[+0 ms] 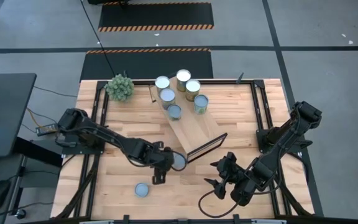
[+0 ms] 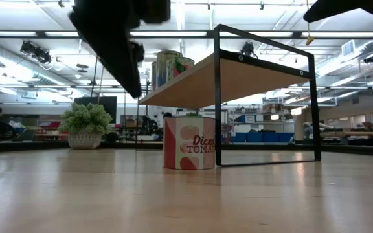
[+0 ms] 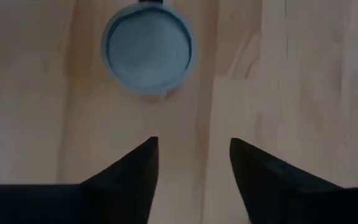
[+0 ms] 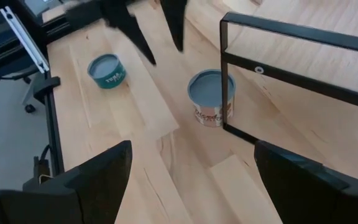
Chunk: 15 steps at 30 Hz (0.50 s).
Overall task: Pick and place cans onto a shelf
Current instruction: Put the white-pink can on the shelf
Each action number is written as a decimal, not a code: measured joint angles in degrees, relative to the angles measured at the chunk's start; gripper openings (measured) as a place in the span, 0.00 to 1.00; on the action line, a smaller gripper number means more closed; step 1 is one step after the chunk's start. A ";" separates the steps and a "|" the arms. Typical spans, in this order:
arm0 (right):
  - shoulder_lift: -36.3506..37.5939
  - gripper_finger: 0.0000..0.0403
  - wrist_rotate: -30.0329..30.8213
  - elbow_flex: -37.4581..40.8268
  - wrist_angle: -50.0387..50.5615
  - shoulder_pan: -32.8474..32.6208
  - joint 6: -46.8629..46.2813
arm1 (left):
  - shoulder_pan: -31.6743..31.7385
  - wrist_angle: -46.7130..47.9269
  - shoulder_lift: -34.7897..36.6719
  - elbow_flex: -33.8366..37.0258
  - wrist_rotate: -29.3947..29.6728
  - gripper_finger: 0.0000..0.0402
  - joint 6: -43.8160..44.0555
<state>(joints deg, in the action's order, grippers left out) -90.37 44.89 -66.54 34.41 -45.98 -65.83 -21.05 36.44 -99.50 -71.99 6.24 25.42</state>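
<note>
Eight small metal cans show from above on the pale slatted wooden table (image 1: 241, 118). Six silver-topped cans (image 1: 180, 93) cluster toward twelve o'clock on the far part of the long light-wood shelf (image 1: 194, 129), whose dark metal frame (image 1: 206, 147) closes its near end. A seventh, a red-and-white tomato can with a bluish-grey top (image 1: 179, 160), stands on the table just beside that frame, toward the frame's nine o'clock; the level view shows it upright under the raised plank. The eighth, a short teal-sided can with a bluish lid (image 1: 142, 190), sits alone toward seven o'clock of the table, well apart from the others.

Left claw (image 1: 158, 172) hangs above the table between the tomato can and the teal can, closer to the tomato can, touching neither. Its two dark fingers (image 3: 143, 163) stand parted with bare wood between them, holding nothing; a round bluish lid lies ahead of them in its own wrist view.

Right claw (image 1: 219, 173) waits toward five o'clock of the table, near the shelf's framed end, its fingers spread wide and empty.

A spiky green plant ball (image 1: 120, 87) rests at the table's eleven o'clock corner, near the cluster of cans.
</note>
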 joint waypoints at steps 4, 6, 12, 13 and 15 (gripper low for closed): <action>0.02 0.86 -0.01 0.00 -0.99 0.05 -0.04 | 0.67 -11.19 0.00 5.47 -0.16 0.58 3.95; 0.02 0.86 -0.62 0.00 -1.83 0.00 -0.06 | 0.67 -14.57 0.00 7.73 1.00 0.61 3.98; 0.02 0.86 -1.49 0.00 -2.46 0.00 -0.41 | -0.72 -18.01 0.00 11.08 4.06 0.70 5.68; 0.02 0.86 -1.49 0.00 -2.47 0.01 -0.41 | -0.81 -18.18 0.00 10.85 4.13 0.71 5.81; 0.00 0.86 -1.51 0.00 -2.74 0.24 -0.41 | -1.07 -18.85 0.00 10.48 6.13 0.72 7.40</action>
<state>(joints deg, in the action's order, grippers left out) -90.37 43.38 -66.54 31.66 -45.74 -66.24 -22.12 17.59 -99.50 -61.52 12.37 32.81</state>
